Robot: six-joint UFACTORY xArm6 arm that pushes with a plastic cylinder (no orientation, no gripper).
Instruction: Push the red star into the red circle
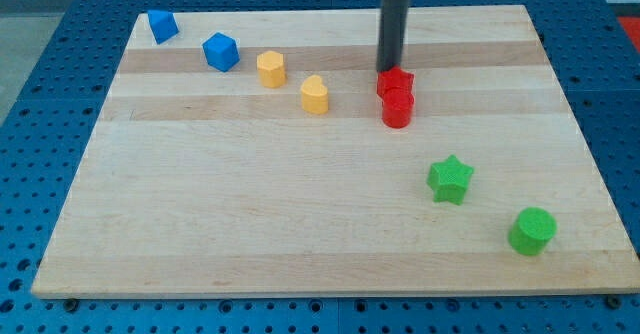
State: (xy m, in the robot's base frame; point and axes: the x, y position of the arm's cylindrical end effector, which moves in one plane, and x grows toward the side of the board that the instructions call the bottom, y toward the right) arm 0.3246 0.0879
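Note:
The red star (396, 82) lies right of the board's centre, near the view's top. The red circle (398, 109) sits directly below it, and the two touch. My tip (388, 69) stands at the star's upper left edge, touching or almost touching it. The dark rod rises straight up from there and leaves the view at the top.
A wooden board (250, 224) carries all blocks. A blue block (162, 25) and a blue cube (220, 51) lie at the top left. A yellow hexagon (271, 69) and a yellow heart-like block (315, 94) lie left of the star. A green star (450, 179) and a green circle (531, 231) lie lower right.

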